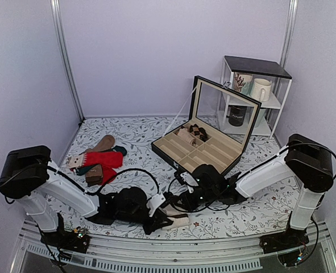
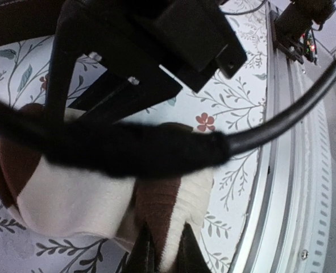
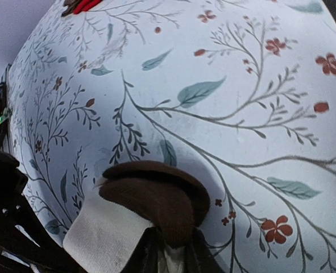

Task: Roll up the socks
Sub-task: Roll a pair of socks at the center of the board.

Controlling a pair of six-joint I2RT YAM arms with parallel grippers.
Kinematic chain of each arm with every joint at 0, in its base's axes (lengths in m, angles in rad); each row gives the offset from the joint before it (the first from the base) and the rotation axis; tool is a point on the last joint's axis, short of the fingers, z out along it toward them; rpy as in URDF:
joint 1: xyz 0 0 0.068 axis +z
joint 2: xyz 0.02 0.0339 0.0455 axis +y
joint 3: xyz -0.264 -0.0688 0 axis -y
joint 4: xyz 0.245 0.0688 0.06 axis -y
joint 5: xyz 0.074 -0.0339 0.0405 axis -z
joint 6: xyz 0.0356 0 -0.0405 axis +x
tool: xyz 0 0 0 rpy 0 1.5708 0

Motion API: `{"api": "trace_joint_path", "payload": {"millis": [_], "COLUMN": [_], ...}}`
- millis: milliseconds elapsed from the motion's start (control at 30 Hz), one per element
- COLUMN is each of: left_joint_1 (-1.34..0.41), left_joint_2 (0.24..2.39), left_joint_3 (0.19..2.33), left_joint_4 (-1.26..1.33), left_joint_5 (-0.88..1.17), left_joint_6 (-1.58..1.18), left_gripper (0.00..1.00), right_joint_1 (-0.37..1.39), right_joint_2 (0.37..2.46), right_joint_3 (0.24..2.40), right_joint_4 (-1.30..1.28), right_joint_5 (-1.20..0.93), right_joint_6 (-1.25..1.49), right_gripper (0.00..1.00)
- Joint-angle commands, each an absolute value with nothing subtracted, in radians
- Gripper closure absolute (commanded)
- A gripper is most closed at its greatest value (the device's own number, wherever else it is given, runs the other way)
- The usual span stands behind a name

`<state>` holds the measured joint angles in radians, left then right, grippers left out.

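The socks (image 1: 176,220), cream with brown bands, lie bunched on the flowered cloth near the front edge, between the two arms. In the left wrist view the socks (image 2: 71,199) fill the lower left, and my left gripper (image 2: 165,256) is shut on a fold of cream and brown knit. A black cable crosses that view and hides part of the bundle. In the right wrist view my right gripper (image 3: 173,256) is opening around the dark brown end of the socks (image 3: 156,196), with a cream band beside it. From above, the left gripper (image 1: 159,209) and right gripper (image 1: 182,200) meet over the socks.
Bright red socks (image 1: 102,159) and tan and teal socks (image 1: 104,144) lie at the left, with a small brown item (image 1: 94,173) beside them. An open black compartment box (image 1: 204,149) stands behind the grippers. A white shelf with mugs (image 1: 253,94) is at the back right. The metal table rail (image 2: 293,187) runs close by.
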<state>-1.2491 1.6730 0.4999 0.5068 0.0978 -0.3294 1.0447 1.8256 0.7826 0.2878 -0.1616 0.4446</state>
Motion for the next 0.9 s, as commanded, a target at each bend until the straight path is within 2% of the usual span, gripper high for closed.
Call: {"api": "trace_joint_path", "payload": {"millis": [0, 100, 167, 333, 500, 633, 867], "left_joint_1": [-1.235, -1.221, -1.215, -1.201, -1.195, -1.189, -1.185], "left_joint_2": [1.792, 1.808, 1.814, 1.840, 1.859, 1.868, 1.871], "left_joint_3": [0.456, 0.435, 0.426, 0.422, 0.423, 0.422, 0.418], "left_joint_4": [0.336, 0.355, 0.359, 0.346, 0.348, 0.353, 0.357], "left_joint_5": [0.116, 0.137, 0.146, 0.164, 0.183, 0.194, 0.202], "left_joint_6": [-0.405, -0.449, -0.469, -0.489, -0.501, -0.507, -0.511], "left_gripper": [1.00, 1.00, 1.00, 1.00, 1.00, 1.00, 1.00], "right_joint_1": [1.032, 1.032, 1.032, 1.032, 1.032, 1.036, 1.049], "right_joint_2": [1.814, 1.744, 1.680, 1.525, 1.419, 1.441, 1.554], "right_joint_3": [0.762, 0.708, 0.679, 0.543, 0.392, 0.350, 0.355], "right_joint_4": [0.298, 0.324, 0.328, 0.419, 0.583, 0.686, 0.807], "right_joint_5": [-0.200, -0.198, -0.188, -0.156, -0.246, -0.385, -0.402], "right_joint_6": [0.414, 0.376, 0.336, 0.219, 0.115, 0.048, -0.048], "right_gripper": [0.74, 0.61, 0.57, 0.50, 0.41, 0.40, 0.35]}}
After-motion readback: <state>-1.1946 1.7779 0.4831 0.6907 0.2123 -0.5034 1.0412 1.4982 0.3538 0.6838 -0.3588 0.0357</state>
